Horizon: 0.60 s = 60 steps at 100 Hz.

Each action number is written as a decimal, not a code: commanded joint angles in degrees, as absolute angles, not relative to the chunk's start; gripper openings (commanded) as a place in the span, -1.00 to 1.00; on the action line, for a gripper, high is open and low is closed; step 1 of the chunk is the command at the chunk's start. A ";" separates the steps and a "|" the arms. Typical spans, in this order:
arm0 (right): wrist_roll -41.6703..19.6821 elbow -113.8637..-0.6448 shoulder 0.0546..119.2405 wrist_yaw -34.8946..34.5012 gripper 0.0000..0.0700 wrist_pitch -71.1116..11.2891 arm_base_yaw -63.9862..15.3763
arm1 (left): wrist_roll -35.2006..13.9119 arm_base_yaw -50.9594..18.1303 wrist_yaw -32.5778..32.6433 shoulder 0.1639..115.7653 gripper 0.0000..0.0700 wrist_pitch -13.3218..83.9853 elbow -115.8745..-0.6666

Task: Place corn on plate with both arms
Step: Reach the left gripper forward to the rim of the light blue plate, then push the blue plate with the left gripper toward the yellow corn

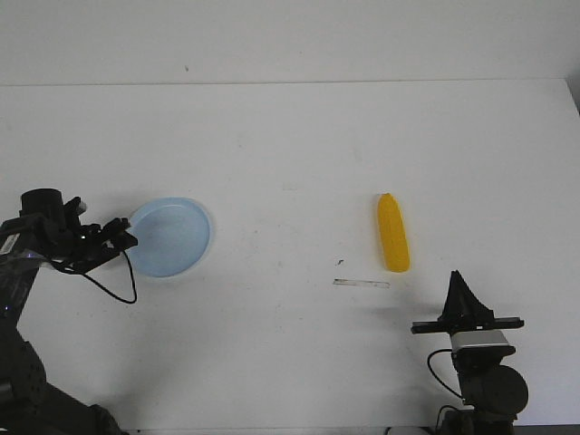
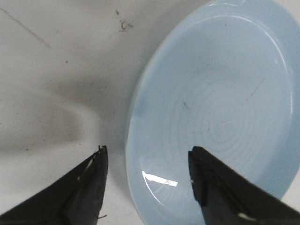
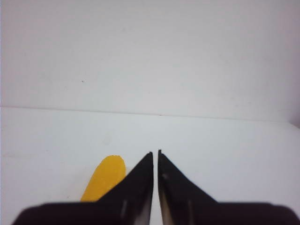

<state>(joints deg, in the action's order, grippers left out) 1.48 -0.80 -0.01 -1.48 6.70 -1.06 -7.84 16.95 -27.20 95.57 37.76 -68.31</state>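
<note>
The yellow-orange corn lies on the white table right of centre, tapered end pointing away; it also shows in the right wrist view. The pale blue plate sits at the left, and fills the left wrist view. My left gripper is open, its jaws straddling the plate's near left rim, one finger over the table, the other over the plate. My right gripper is shut and empty, near the table's front edge, just right of and nearer than the corn.
A thin pale grey strip lies on the table just in front of the corn, with a small dark speck beside it. The table's far edge meets a white wall.
</note>
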 commanded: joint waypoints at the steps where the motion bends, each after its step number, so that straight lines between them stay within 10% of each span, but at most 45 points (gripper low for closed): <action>1: 1.37 -0.73 0.05 -1.45 -0.96 7.22 -1.10 | -6.92 16.51 -27.40 97.45 -0.08 37.63 -69.23; 24: 1.37 -0.73 0.05 -1.45 -0.96 7.22 -1.10 | -6.96 14.96 -27.42 99.26 -0.13 37.69 -69.23; 60: 1.37 -0.73 0.05 -1.48 -0.96 7.22 -1.10 | -6.98 14.66 -27.44 99.29 -1.00 38.24 -69.23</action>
<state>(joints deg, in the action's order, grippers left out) 1.48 -0.80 -0.01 -1.48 6.70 -1.06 -7.84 14.48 -27.18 98.19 37.80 -68.31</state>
